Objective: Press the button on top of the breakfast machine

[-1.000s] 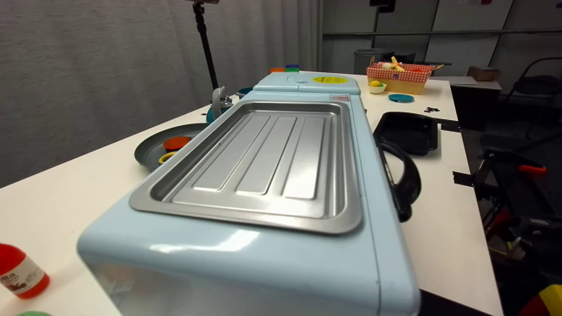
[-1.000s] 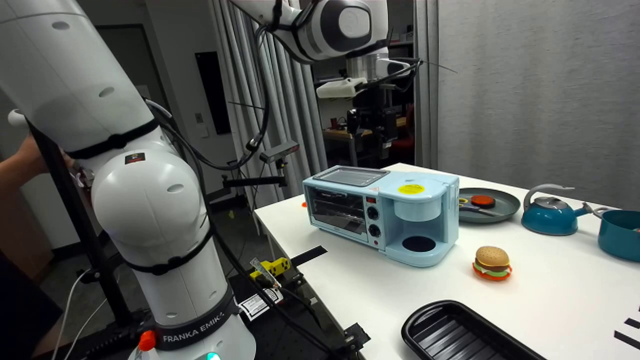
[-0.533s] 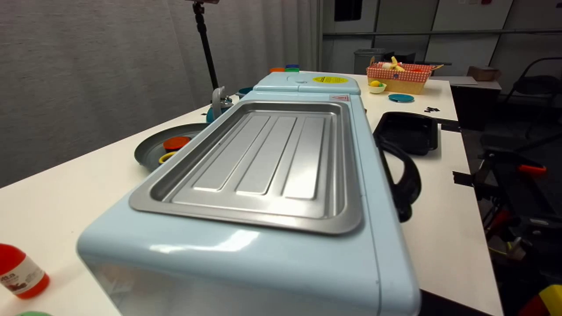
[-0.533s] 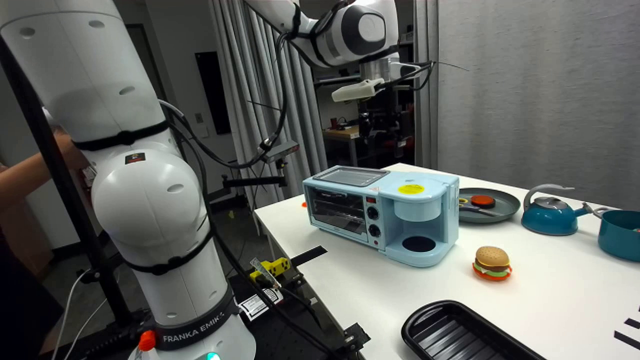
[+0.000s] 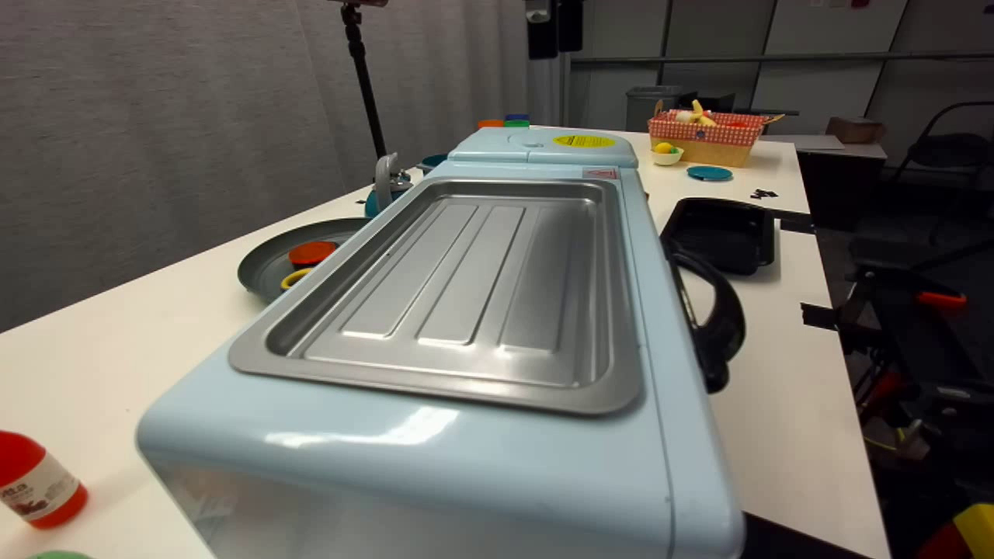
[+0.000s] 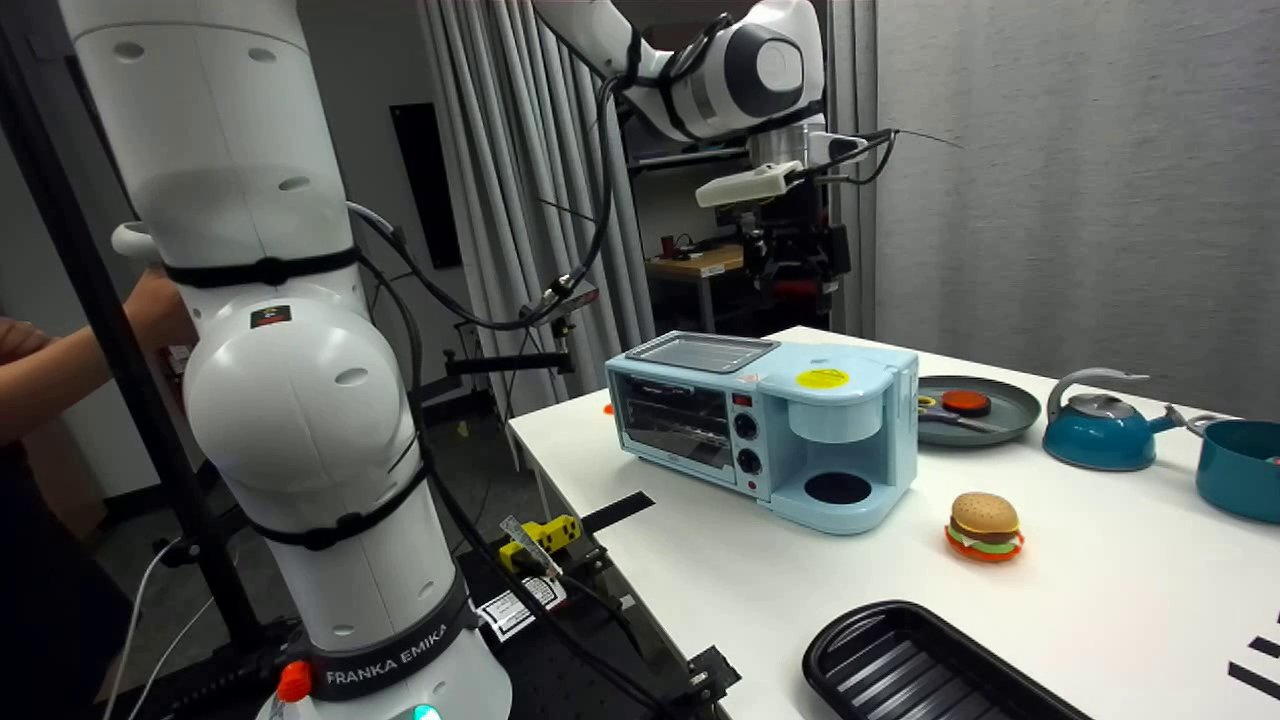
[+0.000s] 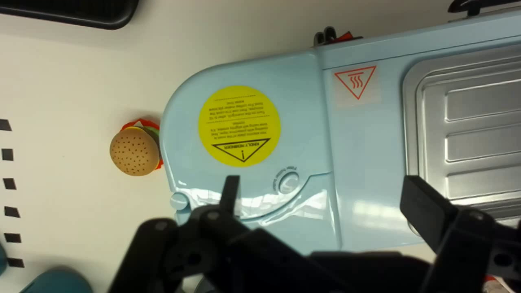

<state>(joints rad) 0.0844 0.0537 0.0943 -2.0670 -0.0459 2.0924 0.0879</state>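
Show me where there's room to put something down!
There's bare table between the toy burger, black tray and blue machine, and from that burger to the black marks. It's crowded along the row of frying pan, kettle and teal pot.

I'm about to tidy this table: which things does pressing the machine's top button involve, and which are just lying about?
For the job: gripper, machine, button.
Lying about: burger, pan, kettle, pot, black tray, basket, red bottle.

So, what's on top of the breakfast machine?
On the breakfast machine are a ribbed silver tray, a round yellow sticker, a red triangle label and a small round button. The surface beneath the tray is covered, so it can't be seen.
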